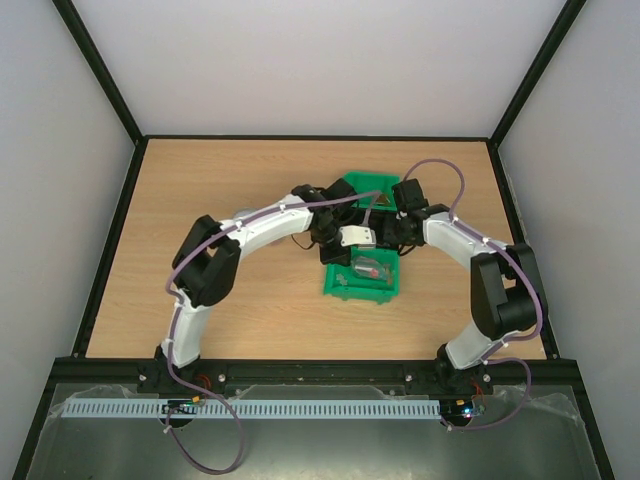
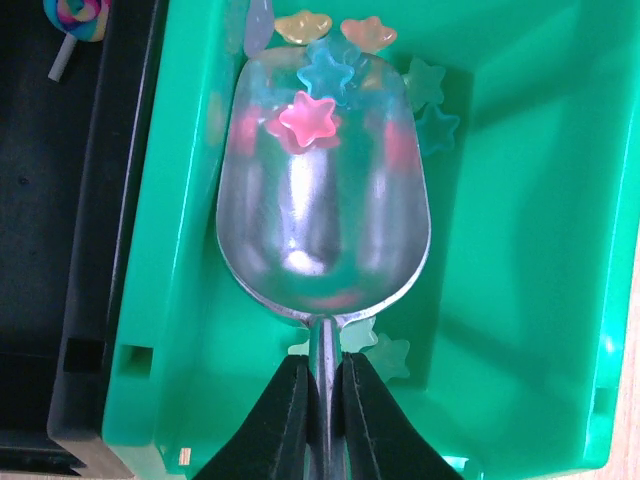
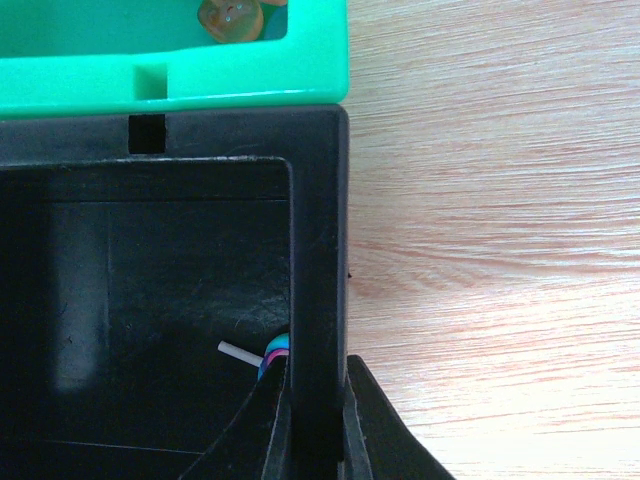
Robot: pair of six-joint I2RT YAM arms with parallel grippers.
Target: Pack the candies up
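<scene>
- Left pincer (image 2: pixel 322 368): closed on the handle of the metal scoop (image 2: pixel 320 210).
- Metal scoop: lies in a green bin (image 2: pixel 520 260), with one pink and one blue star sweet in its bowl.
- Candies (image 2: pixel 308 118): star-shaped, mixed colours. The others lie loose on the green bin's floor around the scoop.
- Right pincer (image 3: pixel 318 372): clamped on a side wall of the black bin (image 3: pixel 160 280), one finger inside and one outside.
- Lollipop (image 3: pixel 270 352): inside the black bin, against that wall.
- Tabletop (image 3: pixel 500 250): wood-grain, carries three bins, which touch.
</scene>
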